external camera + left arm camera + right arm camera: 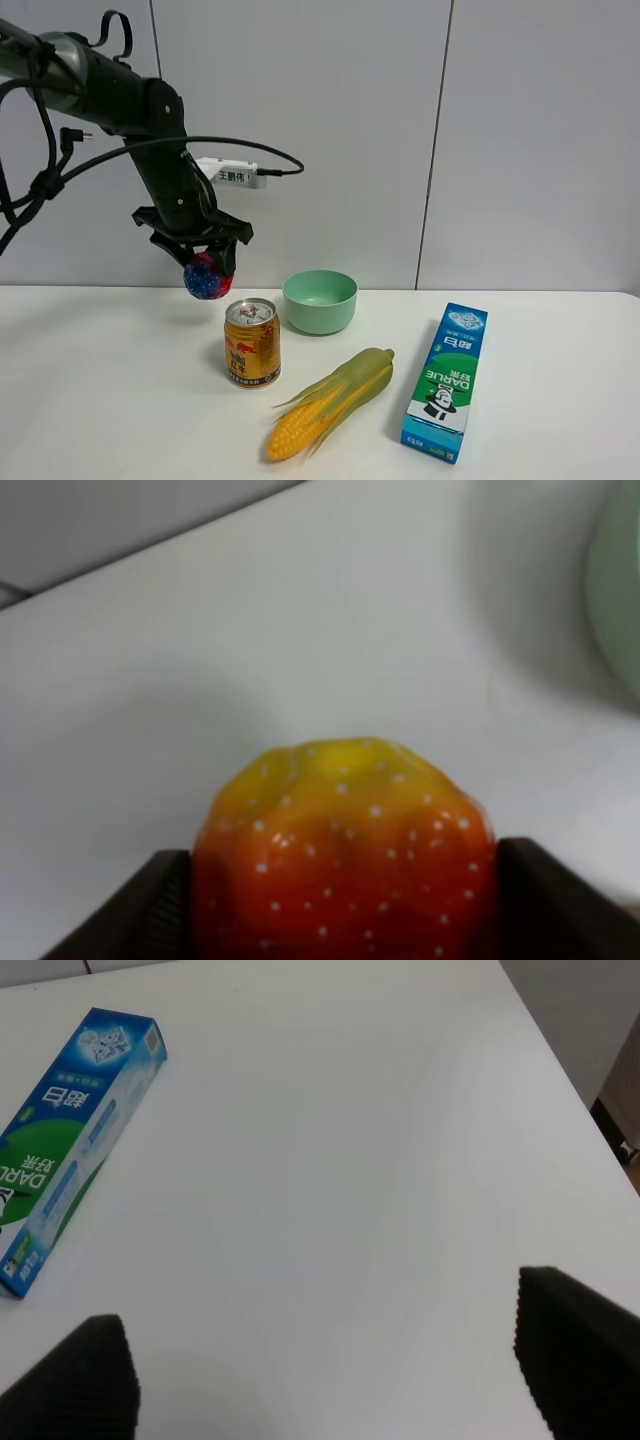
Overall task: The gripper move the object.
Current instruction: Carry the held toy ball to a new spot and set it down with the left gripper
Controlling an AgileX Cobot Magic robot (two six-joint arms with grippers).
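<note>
Cabling (45,150) trails along the black left arm (110,90) at the far left of the high view. A white block (230,173) on the arm's wrist carries a few dark characters, too small to read. Below it the left gripper (205,258) is clamped on the ball (207,278), a small bumpy sphere mottled red and blue. The ball hangs above the back of the white table (100,400), up and to the left of the drink can (251,343) and apart from it. In the left wrist view the ball sits pressed between two dark ribbed fingers (140,915). There its dimpled skin looks yellow on top and orange-red lower down, speckled with white dots.

The drink can stands upright, gold and orange with red printing that cannot be read, and has a silver lid. Just behind it to the right sits a mint-green bowl (320,300), round and smooth, mouth up, showing its glossy inner wall. In front of the bowl lies a corn cob (330,402), with yellow kernels bared at the near end and green husk at the far end. Further right a long blue, green and white toothpaste box (445,382) lies flat, printed "DARLIE" and "超白". The right wrist view shows the right gripper (330,1380) with its black ribbed pads spread wide above the tabletop, the box off to one side.
</note>
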